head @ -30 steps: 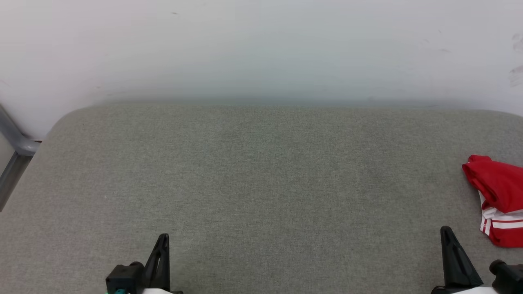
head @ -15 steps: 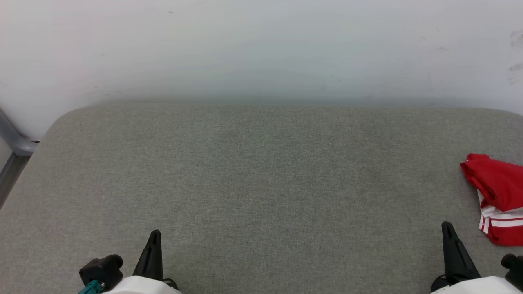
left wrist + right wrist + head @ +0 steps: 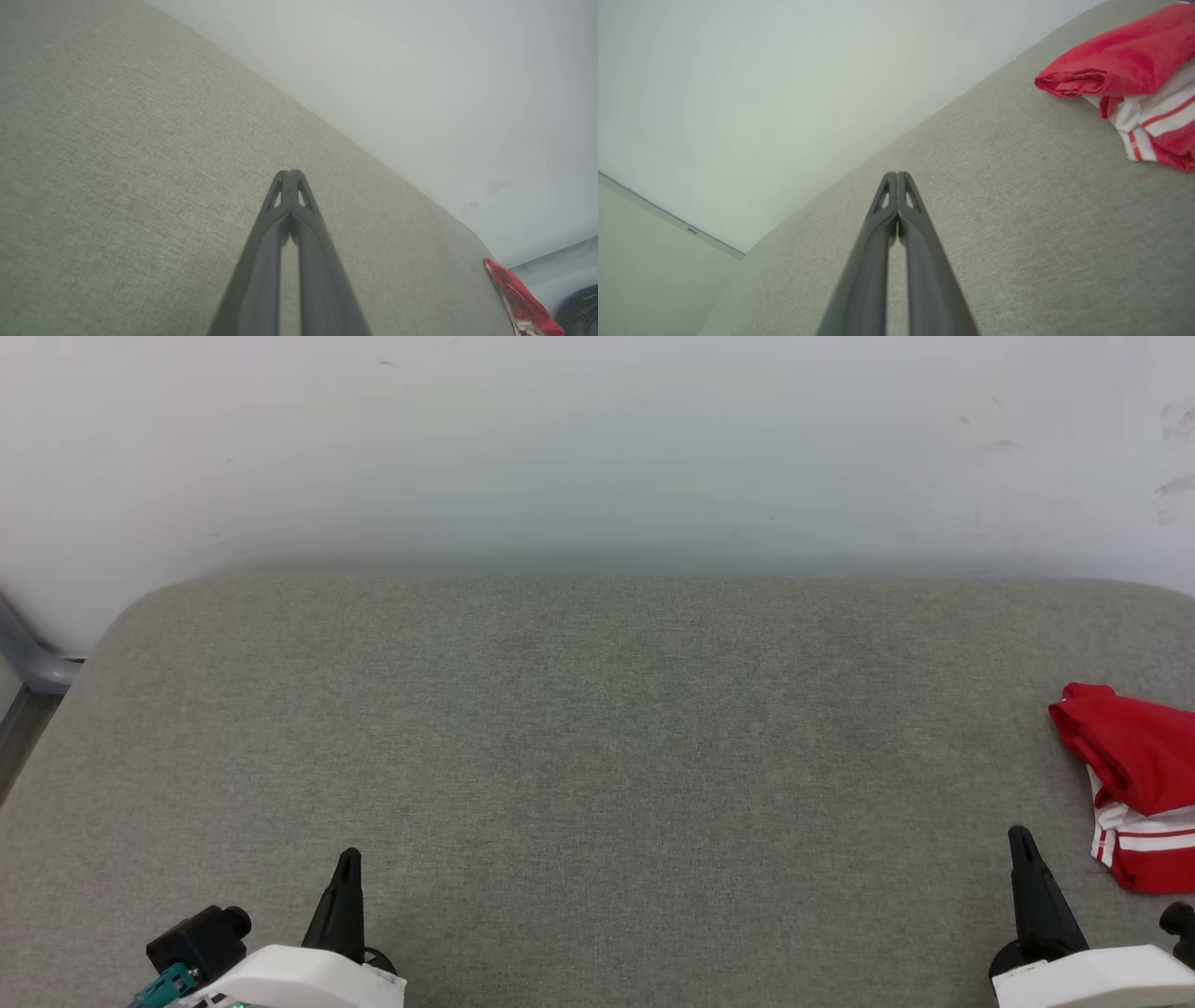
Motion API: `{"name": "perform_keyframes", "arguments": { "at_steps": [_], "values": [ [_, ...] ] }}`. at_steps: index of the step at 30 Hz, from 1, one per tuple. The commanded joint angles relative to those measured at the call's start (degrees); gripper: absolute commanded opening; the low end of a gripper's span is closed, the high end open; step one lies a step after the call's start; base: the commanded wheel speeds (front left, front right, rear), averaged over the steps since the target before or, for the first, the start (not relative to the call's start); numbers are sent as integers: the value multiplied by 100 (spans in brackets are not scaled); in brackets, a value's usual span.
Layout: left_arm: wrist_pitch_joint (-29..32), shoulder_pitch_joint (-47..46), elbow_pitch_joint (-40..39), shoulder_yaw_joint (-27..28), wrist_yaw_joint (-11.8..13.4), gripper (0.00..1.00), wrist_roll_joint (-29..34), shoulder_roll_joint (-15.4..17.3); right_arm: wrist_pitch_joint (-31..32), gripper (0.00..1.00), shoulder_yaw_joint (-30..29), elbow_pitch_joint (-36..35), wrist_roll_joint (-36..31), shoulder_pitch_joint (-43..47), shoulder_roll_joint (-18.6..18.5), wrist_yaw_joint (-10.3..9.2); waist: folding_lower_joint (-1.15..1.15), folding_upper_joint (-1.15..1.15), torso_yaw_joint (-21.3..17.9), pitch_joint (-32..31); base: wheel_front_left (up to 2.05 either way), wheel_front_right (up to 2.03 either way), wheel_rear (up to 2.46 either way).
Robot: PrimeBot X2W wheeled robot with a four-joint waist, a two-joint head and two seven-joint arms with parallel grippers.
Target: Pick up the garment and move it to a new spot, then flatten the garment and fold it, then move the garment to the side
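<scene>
Along the near edge of the grey padded surface (image 3: 597, 728), toward its left corner: left gripper (image 3: 347, 857), clenched on nothing, tips aimed at bare fabric. Along the same edge, toward the right corner: right gripper (image 3: 1021, 835), likewise pinched together and empty, near the garment (image 3: 1134, 770) but apart from it. Held low and wide apart, seemingly as a rest pose. Farther up the right edge: a compact red bundle, white striped sleeve showing, probably put there to spare the middle. Beyond the far edge, a pale wall (image 3: 597, 448).
</scene>
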Motion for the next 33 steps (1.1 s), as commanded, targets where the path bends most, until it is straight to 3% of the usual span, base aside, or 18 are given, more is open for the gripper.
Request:
{"name": "perform_keyframes", "arguments": {
  "at_steps": [1,8,33],
  "values": [
    [36,-141,-51,51,-25,0,-169,3,26,0,-6,-40,174,-146,-2,0,0,0,-2,1,0,0,0],
    [212,-244,9,146,-102,0,-894,-11,194,0,-9,46,873,-270,-1,-1,0,0,-22,13,0,0,0],
    [632,-496,150,379,-282,0,-2608,-49,597,0,-15,253,2517,-562,2,-2,0,0,-80,46,0,0,0]
  ]
}}
